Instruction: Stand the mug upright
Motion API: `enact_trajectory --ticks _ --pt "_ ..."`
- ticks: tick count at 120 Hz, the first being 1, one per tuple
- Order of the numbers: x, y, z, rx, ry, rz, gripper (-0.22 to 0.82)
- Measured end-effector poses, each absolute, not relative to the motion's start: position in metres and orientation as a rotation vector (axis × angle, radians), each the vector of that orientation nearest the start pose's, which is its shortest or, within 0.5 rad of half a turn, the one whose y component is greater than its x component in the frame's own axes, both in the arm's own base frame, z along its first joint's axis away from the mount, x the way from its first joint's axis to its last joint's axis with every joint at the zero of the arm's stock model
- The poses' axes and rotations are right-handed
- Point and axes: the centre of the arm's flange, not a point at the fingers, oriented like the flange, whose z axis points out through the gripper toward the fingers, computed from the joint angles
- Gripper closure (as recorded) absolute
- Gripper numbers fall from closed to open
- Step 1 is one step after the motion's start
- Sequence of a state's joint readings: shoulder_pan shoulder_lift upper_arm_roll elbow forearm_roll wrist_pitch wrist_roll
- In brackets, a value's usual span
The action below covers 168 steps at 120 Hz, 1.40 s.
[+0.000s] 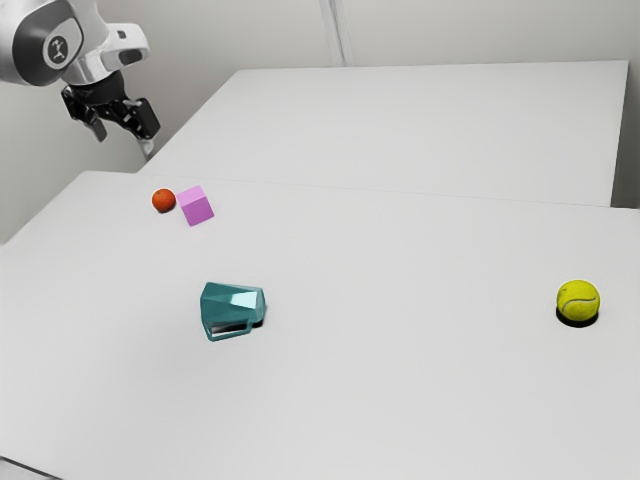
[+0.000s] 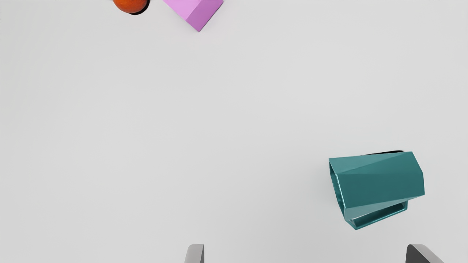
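Observation:
High over the table's far-left part, my gripper (image 1: 120, 120) hangs in the exterior view, well away from the mug. A teal faceted mug (image 1: 232, 308) lies on its side on the table, its handle toward the exterior view's near edge. In the wrist view the same mug (image 2: 378, 180) shows its mouth facing one way and its handle low along its side. The fingertips of my gripper (image 2: 305, 254) stand wide apart with nothing held between them.
An orange-red ball (image 1: 164, 200) and a pink-purple cube (image 1: 195, 206) sit close together on the white table (image 1: 400, 400), between the arm's side and the mug. A yellow tennis ball (image 1: 578, 300) rests far off at the exterior view's right.

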<state>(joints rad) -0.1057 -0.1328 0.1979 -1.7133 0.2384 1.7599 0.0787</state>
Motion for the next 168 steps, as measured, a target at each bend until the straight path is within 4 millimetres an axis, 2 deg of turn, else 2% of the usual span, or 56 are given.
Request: enact_trajectory --ticks 29,40,47,71,89,104,115,134,151,168 --pt "0.527 0.077 0.643 -2.906 0.016 -0.244 0.0" --pt "0.527 0.085 0.639 -2.93 -0.018 -0.245 0.0" --pt "0.525 0.094 0.628 -2.998 -0.074 -0.229 0.0" --pt "0.509 0.148 0.552 -3.267 -0.422 -0.058 0.0" --pt "0.506 0.177 0.479 -3.4 -0.686 0.173 0.0" --pt "0.503 0.197 0.428 -3.439 -0.845 0.386 0.0" --pt "0.509 0.191 0.395 -3.461 -0.867 0.527 0.0" --pt "0.516 0.177 0.354 -3.503 -0.896 0.687 0.0" --pt "0.523 0.174 0.334 -3.537 -0.929 0.736 0.0" --pt "0.538 0.172 0.324 -3.581 -0.952 0.702 0.0"
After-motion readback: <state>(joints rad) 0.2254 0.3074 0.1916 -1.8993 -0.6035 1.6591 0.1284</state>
